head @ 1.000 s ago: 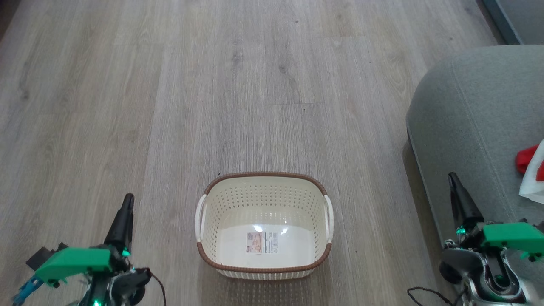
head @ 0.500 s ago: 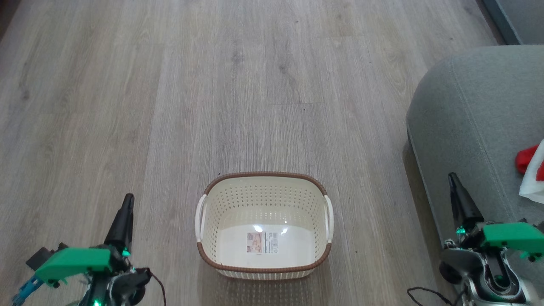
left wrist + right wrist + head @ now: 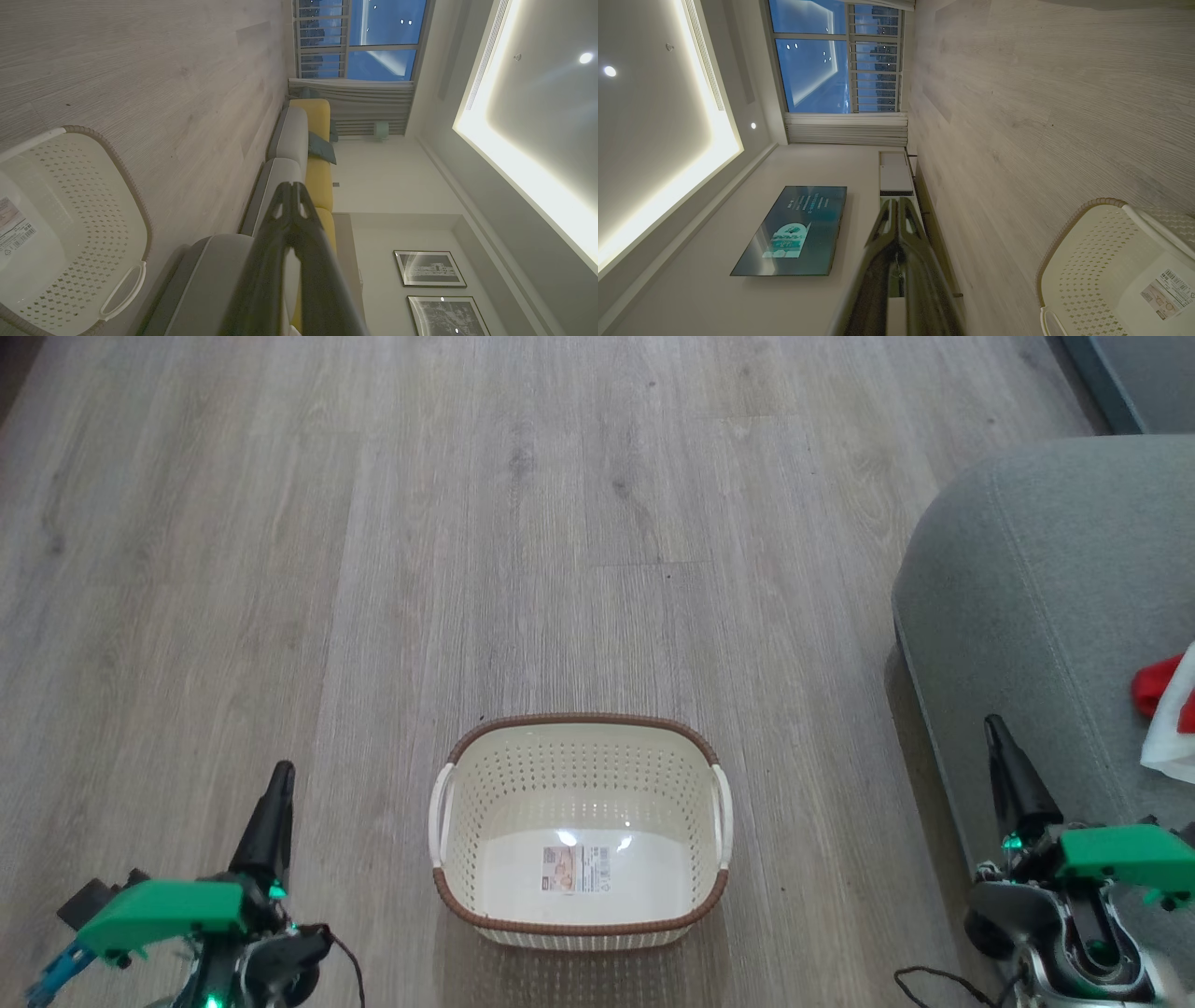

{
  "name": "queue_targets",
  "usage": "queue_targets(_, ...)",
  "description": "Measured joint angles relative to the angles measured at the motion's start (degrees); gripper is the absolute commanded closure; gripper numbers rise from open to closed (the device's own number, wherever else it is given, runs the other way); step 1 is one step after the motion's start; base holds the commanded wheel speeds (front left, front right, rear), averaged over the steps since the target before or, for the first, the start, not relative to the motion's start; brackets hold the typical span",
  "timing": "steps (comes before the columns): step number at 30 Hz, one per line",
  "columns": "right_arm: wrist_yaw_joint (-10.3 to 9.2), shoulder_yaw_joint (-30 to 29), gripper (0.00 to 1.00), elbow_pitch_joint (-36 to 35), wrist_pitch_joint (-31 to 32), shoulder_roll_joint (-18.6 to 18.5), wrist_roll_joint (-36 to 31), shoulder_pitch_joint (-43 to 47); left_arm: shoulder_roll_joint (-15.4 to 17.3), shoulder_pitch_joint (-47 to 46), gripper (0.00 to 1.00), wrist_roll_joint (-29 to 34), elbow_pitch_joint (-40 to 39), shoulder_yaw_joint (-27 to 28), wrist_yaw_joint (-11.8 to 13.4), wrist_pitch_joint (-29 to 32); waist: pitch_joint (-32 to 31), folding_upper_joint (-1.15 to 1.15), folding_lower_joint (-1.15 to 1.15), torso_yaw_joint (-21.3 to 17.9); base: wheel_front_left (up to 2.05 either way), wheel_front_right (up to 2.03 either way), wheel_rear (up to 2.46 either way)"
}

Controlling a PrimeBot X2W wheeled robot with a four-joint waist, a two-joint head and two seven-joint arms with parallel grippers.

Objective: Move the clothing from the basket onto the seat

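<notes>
The cream basket [image 3: 580,775] with its brown rim stands on the wood floor, holding nothing but a label sticker [image 3: 577,869]. It also shows as the basket [image 3: 70,224] in the left wrist view and the basket [image 3: 1106,261] in the right wrist view. On the grey-green seat [image 3: 1036,588] at the right lie red and white clothing [image 3: 1169,709], cut off by the frame edge. My left gripper [image 3: 280,775] is shut and holds nothing, left of the basket. My right gripper [image 3: 992,725] is shut and holds nothing, over the seat's left edge.
Wood floor [image 3: 523,523] stretches ahead of the basket. A grey and yellow sofa [image 3: 303,140] runs along the wall by a window. A television [image 3: 791,231] hangs on the opposite wall above a low cabinet [image 3: 896,172].
</notes>
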Motion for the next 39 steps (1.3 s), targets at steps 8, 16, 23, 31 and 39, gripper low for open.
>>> queue_targets(8,0.00,0.0,1.00,0.0,0.0,0.0,0.0,0.0,0.0,0.0,1.00,0.0,0.0,0.0,0.0,0.0,0.0,0.00,0.00,0.0,0.00,0.00,0.00)
queue_targets(16,0.00,0.0,1.00,0.0,0.0,0.0,0.0,0.0,0.0,0.0,1.00,0.0,0.0,0.0,0.0,0.0,0.0,0.00,0.00,0.0,0.00,0.00,0.00)
queue_targets(23,0.00,0.0,1.00,0.0,0.0,0.0,0.0,0.0,0.0,0.0,1.00,0.0,0.0,0.0,0.0,0.0,0.0,0.00,0.00,0.0,0.00,0.00,0.00)
queue_targets(31,0.00,0.0,1.00,0.0,0.0,0.0,0.0,0.0,0.0,0.0,1.00,0.0,0.0,0.0,0.0,0.0,0.0,0.00,0.00,0.0,0.00,0.00,0.00)
queue_targets(39,0.00,0.0,1.00,0.0,0.0,0.0,0.0,0.0,0.0,0.0,1.00,0.0,0.0,0.0,0.0,0.0,0.0,0.00,0.00,0.0,0.00,0.00,0.00)
